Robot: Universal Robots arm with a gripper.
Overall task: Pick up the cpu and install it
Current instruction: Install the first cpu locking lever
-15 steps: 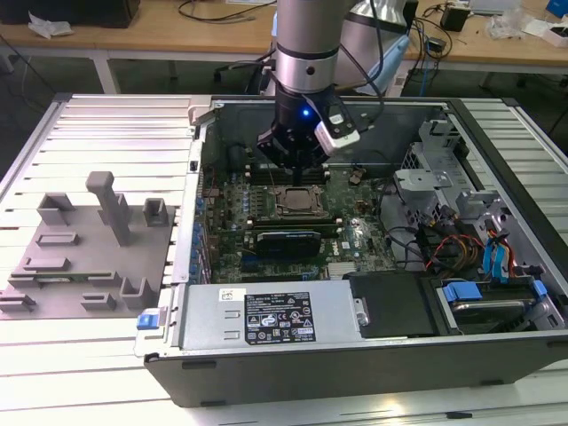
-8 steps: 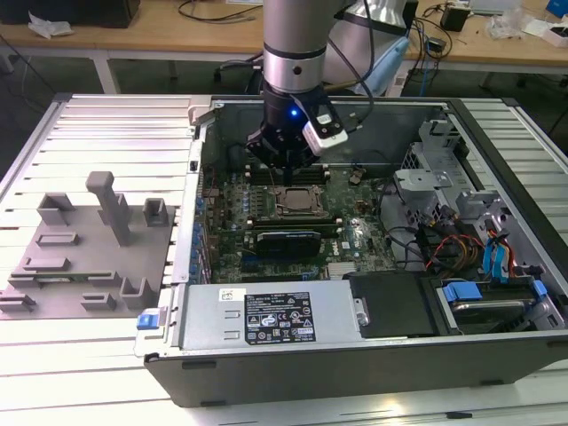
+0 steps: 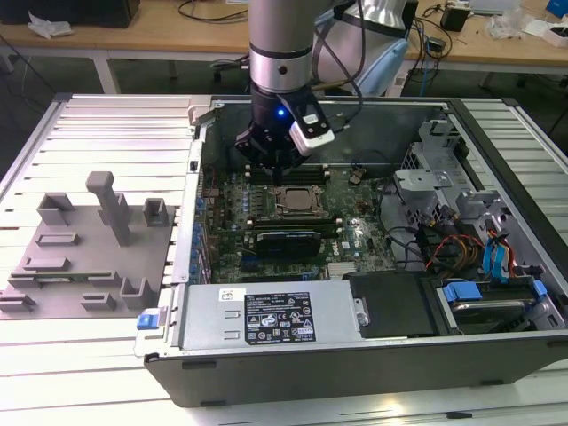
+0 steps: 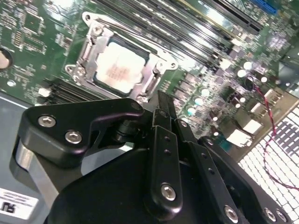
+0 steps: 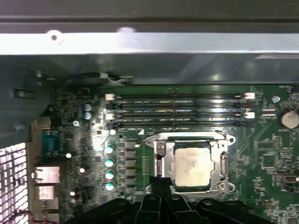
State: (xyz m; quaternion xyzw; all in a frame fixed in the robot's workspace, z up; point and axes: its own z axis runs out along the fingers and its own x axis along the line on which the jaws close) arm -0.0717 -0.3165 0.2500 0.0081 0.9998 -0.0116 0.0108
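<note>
The cpu (image 3: pixel 295 199) is a pale silver square lying flat in the black socket frame (image 3: pixel 296 202) on the green motherboard inside the open computer case. Both wrist views show it seated in the socket, cpu (image 4: pixel 119 66) and cpu (image 5: pixel 192 162), with the metal bracket around it. My gripper (image 3: pixel 277 169) hangs just above the board, beside the socket towards the exterior view's left and rear. In both wrist views the black fingers (image 4: pixel 162 140) meet at the gripper's tip (image 5: pixel 161 179), shut with nothing between them, close to the socket's edge and apart from the chip.
A grey fixture (image 3: pixel 80 257) with posts and slots lies on the slatted table at the exterior view's left. Inside the case are memory slots (image 5: pixel 177 109), a black card (image 3: pixel 288 241), the power supply (image 3: pixel 266 315) in front, and drive bays with cables (image 3: pixel 461 240) at the right.
</note>
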